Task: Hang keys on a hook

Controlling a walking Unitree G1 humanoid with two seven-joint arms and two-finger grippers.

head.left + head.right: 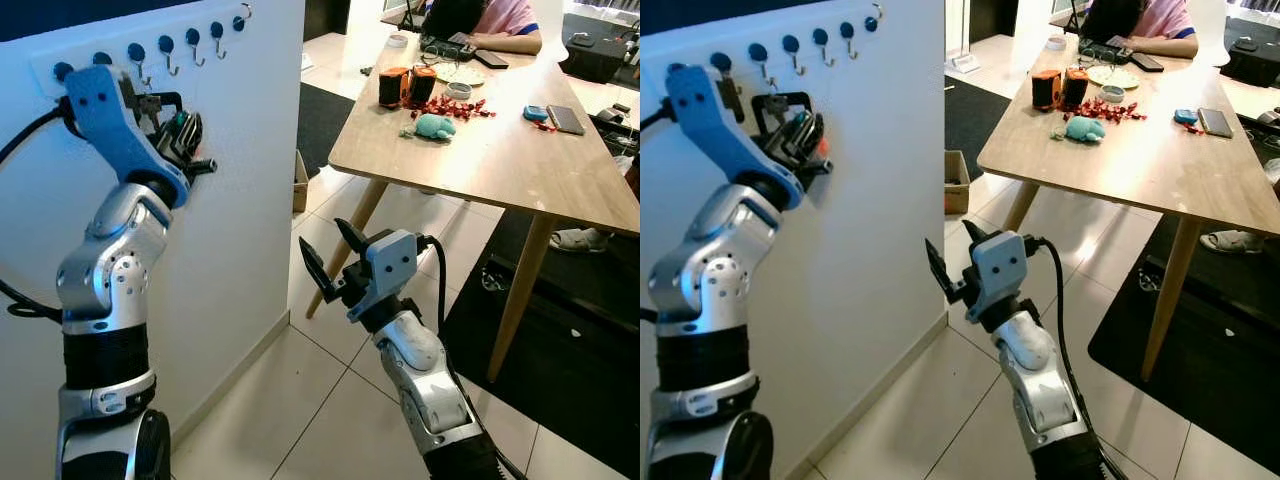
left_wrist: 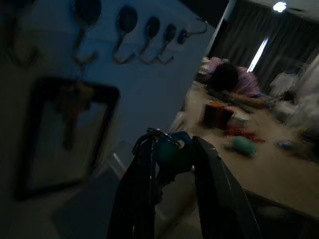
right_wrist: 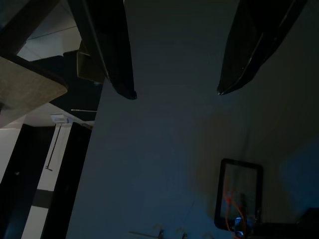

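The left gripper (image 2: 172, 159), fingers clamped on the keys (image 2: 167, 149), is raised beside the wall hooks (image 1: 170, 58) ready to hang them, so the ring must next slip over one, while the right gripper (image 1: 330, 255) waits with fingers apart.

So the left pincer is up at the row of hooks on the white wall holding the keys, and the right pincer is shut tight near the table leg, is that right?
Not quite. The right pincer is open, not shut: the right wrist view shows its two black fingers spread well apart. The rest holds: the left pincer is up at the hooks on the white wall, holding the keys.
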